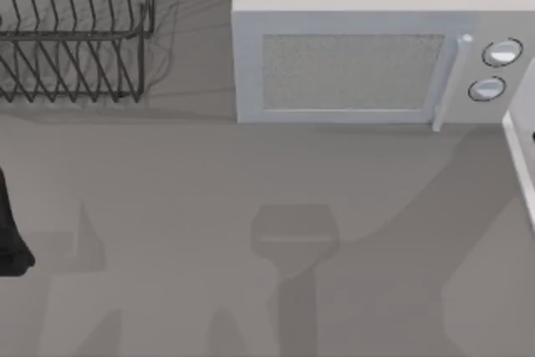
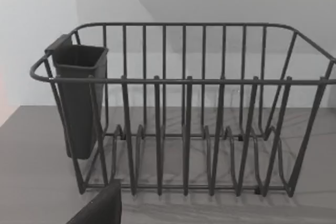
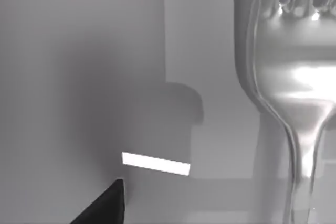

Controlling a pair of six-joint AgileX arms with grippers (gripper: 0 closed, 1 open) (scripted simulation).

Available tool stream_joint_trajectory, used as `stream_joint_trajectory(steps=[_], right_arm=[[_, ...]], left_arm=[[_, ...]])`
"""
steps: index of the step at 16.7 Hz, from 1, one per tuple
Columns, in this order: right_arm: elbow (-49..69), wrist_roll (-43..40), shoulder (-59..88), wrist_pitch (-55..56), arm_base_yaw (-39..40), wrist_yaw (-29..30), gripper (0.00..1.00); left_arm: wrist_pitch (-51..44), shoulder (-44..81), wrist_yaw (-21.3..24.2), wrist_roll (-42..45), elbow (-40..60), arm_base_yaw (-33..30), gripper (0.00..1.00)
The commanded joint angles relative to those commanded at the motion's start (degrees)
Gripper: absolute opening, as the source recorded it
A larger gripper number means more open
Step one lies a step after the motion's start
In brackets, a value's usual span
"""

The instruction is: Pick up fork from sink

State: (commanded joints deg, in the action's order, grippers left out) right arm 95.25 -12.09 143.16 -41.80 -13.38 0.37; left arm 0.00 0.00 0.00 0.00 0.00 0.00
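Left arm (image 1: 10, 236): a dark part of it sits at the far left edge of the top view, low beside the grey table (image 1: 167, 206), well apart from the microwave. Its wrist camera faces the wire dish rack (image 2: 184, 129) squarely from the front. One dark fingertip (image 2: 102, 208) of the left gripper pokes into that view near the rack's base; the other finger is not visible, so I cannot tell how wide the jaws stand.

Right arm: the white rim of the sink shows at the right edge of the top view, just below the microwave's (image 1: 351, 64) knobs (image 1: 493, 73). Its wrist view shows the fork (image 3: 289, 87) very close to the lens, tines away from the camera, neck and handle running back toward it, the shiny bowl of the head catching highlights. The fork lies on a plain grey surface with a blocky shadow and a bright white strip (image 3: 155, 163) beside it. One dark fingertip (image 3: 105, 205) of the right gripper shows off to the side of the handle. The grip point is out of frame, so I cannot tell whether the fingers are clamped on the fork.

View differences: the left wrist view reveals a dark cutlery cup (image 2: 79, 98) hung on one end of the rack. The top view gives the rack at back left, the microwave at back centre-right with its door closed.
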Motion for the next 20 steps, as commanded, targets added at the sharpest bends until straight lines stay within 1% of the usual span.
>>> stream_joint_trajectory(steps=[5, 18, 19, 20], right_arm=[[-0.42, 0.00, 0.59, 0.73, -0.01, 0.01, 1.00], [-0.42, 0.00, 0.59, 0.73, -0.01, 0.01, 0.02], [-0.42, 0.00, 0.59, 0.73, -0.01, 0.01, 0.00], [-0.42, 0.00, 0.59, 0.73, -0.01, 0.01, 0.00]], left_arm=[[0.00, 0.00, 0.00, 0.00, 0.00, 0.00, 1.00], [0.00, 0.00, 0.00, 0.00, 0.00, 0.00, 1.00], [0.00, 0.00, 0.00, 0.00, 0.00, 0.00, 1.00], [0.00, 0.00, 0.00, 0.00, 0.00, 0.00, 1.00]])
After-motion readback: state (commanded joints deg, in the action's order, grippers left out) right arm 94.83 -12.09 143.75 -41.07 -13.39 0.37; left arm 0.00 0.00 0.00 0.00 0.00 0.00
